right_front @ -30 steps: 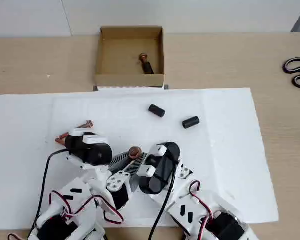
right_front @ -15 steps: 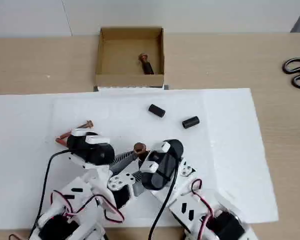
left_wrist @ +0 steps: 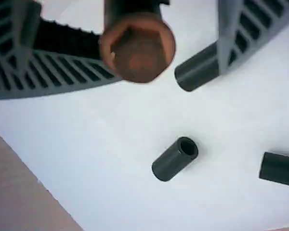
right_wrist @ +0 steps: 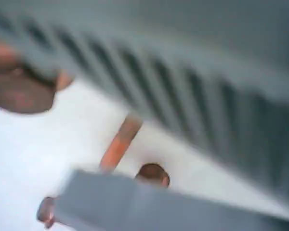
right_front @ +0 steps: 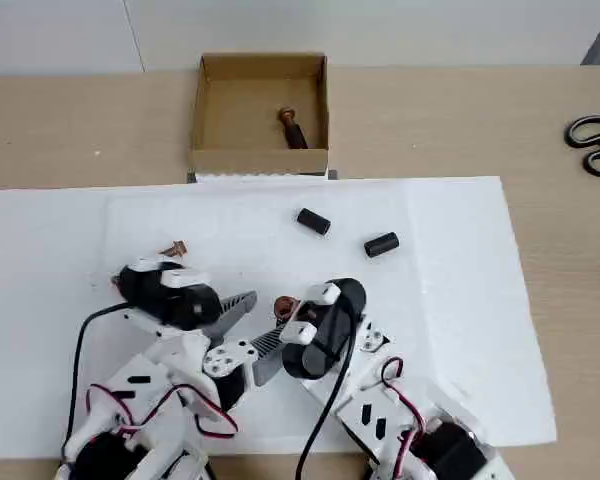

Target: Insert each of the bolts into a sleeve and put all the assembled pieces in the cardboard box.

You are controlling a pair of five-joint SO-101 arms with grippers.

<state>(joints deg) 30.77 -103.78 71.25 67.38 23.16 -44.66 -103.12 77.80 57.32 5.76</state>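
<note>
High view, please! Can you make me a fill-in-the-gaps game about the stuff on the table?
1. The box holds ___ bolt.
2. A sleeve lies on the ___ sheet.
3. The ___ gripper holds a second bolt.
4. On the bare table lies a pair of ___.
Missing words: one; white; right; scissors.

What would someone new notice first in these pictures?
A copper-headed bolt stands out between the two arms. Beyond it two black sleeves lie loose on the white sheet, and the box behind holds one assembled piece.
</note>
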